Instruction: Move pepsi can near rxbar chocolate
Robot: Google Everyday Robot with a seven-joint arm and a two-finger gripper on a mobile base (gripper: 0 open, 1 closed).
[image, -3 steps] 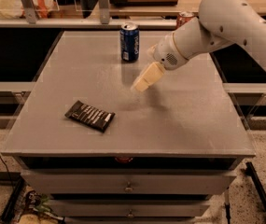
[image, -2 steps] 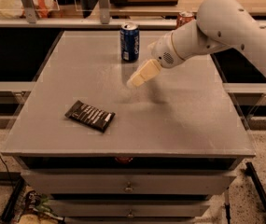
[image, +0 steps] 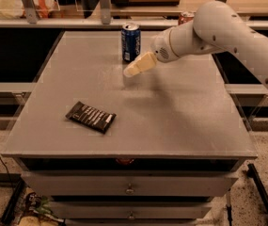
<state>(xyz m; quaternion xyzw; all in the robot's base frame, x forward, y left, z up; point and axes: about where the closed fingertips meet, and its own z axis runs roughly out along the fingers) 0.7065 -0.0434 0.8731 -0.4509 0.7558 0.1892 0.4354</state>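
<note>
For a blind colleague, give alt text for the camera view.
A white robot arm reaches from the right, its tool just beside an upright pepsi can at the grey table's far edge. An rxbar lies flat near the front left.

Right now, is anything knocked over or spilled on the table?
No, nothing looks wrong. The pepsi can stands upright at the far edge of the table, the rxbar chocolate lies flat and slanted near the front left, and the gripper hangs just beside the can. No spills show.
</note>
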